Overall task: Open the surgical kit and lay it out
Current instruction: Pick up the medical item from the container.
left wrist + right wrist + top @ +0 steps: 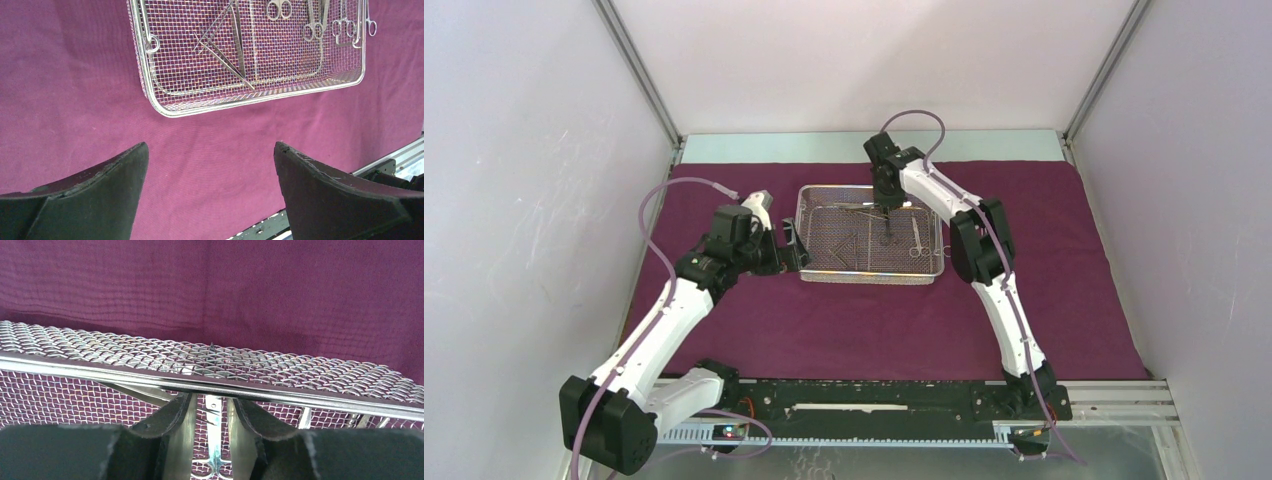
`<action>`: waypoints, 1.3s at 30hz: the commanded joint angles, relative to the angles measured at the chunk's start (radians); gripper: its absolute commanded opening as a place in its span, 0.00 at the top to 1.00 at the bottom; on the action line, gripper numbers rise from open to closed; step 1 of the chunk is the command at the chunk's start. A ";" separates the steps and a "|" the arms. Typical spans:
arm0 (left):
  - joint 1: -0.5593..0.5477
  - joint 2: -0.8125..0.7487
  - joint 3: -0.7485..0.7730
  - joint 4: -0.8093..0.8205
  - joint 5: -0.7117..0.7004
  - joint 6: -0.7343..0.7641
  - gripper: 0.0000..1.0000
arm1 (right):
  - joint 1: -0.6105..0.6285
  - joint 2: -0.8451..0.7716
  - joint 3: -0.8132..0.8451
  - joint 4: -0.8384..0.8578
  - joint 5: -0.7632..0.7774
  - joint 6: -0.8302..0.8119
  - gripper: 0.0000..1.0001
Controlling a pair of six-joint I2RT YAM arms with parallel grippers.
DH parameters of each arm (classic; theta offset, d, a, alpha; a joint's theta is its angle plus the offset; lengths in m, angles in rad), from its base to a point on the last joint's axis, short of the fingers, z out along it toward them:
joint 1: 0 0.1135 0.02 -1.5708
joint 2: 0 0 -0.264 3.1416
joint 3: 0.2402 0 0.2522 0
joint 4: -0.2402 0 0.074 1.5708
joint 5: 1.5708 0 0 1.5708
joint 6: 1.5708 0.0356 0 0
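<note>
The maroon cloth (874, 330) lies spread flat over the table, with the silver wire-mesh tray (869, 279) at its middle back. Slim steel instruments lie in the tray: tweezers (235, 50) on the left, ring-handled clamps (312, 30) and scissors (280, 9) toward the right. My right gripper (887, 215) reaches down inside the tray. Its jaws stand a little apart on either side of a ring-handled instrument (214, 440), with mesh showing in the gaps. My left gripper (796, 245) hovers wide open just left of the tray, nothing between its fingers (125, 175).
The tray's far rim (300, 400) crosses right in front of my right gripper (211, 399). White walls enclose the table on three sides. The black mounting rail (874, 400) runs along the near edge. Bare cloth (75, 100) lies under the left gripper (211, 145).
</note>
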 commanded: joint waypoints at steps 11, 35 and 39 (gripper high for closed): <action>0.006 -0.001 -0.014 0.029 0.007 0.004 0.00 | -0.014 0.022 0.011 0.030 0.033 0.047 0.68; 0.006 -0.001 -0.012 0.032 0.015 -0.001 0.00 | -0.028 -0.007 0.064 -0.107 -0.040 0.000 0.85; 0.006 -0.001 -0.014 0.032 0.016 -0.001 0.00 | -0.028 0.001 0.066 -0.123 -0.056 -0.008 0.86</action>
